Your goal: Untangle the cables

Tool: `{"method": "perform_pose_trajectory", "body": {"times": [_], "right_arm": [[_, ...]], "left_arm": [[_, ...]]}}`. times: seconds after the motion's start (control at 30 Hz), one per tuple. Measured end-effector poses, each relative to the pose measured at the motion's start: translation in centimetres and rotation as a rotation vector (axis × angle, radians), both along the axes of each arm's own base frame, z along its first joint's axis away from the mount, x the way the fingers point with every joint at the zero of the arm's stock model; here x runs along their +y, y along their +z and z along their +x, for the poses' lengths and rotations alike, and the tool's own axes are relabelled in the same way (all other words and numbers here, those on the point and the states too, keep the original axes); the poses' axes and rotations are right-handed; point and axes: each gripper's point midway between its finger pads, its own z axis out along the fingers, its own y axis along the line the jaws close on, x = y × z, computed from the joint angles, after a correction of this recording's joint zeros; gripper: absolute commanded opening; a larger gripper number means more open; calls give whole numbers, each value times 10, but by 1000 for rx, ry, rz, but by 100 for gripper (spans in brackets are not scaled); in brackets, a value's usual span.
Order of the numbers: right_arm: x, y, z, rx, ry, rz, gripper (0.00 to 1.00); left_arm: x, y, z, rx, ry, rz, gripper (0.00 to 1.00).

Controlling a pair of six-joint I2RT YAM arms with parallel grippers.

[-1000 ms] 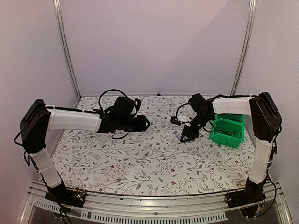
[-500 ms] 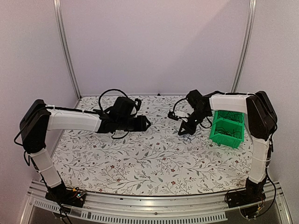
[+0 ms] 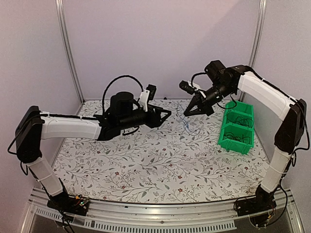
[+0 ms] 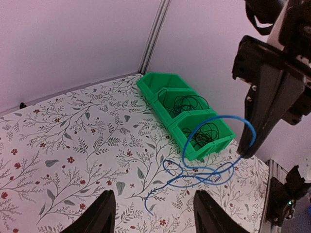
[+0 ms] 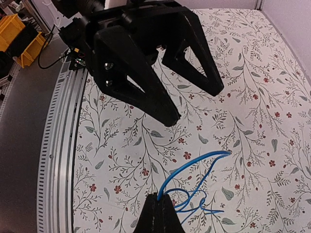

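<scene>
Beside the green bin (image 4: 160, 76), the right end effector (image 5: 158, 204) pinches the blue cable (image 4: 216, 117) aloft, likely letting loops fall loose; the left end effector (image 4: 154, 213) gapes empty.

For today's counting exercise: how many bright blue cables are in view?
1. The thin bright blue cable hangs from the right gripper above the table, near the green plastic bin; black wires inside might hide more.

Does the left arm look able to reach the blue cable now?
Probably yes: the left fingers are open and face the blue cable, which the right fingers hold up; nothing stands between.
</scene>
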Motion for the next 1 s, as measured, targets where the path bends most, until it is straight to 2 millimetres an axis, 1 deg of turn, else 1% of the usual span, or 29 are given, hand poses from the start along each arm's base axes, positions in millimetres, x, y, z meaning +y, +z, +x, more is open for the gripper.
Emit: {"method": "perform_pose_trajectory", "body": {"times": [0.07,0.17,0.23,0.3,0.43,0.53,0.63,0.7,0.73,0.83,0.9,1.0], "right_arm": [[0,-6,-3,40,7,-8,0],[2,-19,-5,106,11,-26,0],[3,-24,-4,131,11,-34,0],[4,-25,-3,144,10,-34,0],[6,-11,-3,146,9,-11,0],[8,0,-3,138,10,10,0],[9,4,-4,142,9,21,0],[9,4,-4,149,7,19,0],[9,4,-5,153,6,17,0],[8,6,-6,163,1,13,0],[8,12,-6,158,0,17,0],[8,31,-6,125,0,37,0]], "left_arm": [[-11,16,-4,-51,-58,-40,57],[-25,32,-8,-99,-124,-90,56],[-32,34,-9,-114,-156,-110,54],[-39,32,-9,-118,-184,-114,51],[-56,24,0,-119,-214,-115,46],[-62,15,2,-114,-226,-121,40],[-66,10,2,-109,-240,-138,37],[-69,9,2,-107,-255,-162,27],[-69,10,2,-108,-259,-175,25],[-73,12,5,-110,-265,-209,25],[-74,10,13,-96,-237,-219,25],[-65,2,37,-64,-101,-209,26]]}}
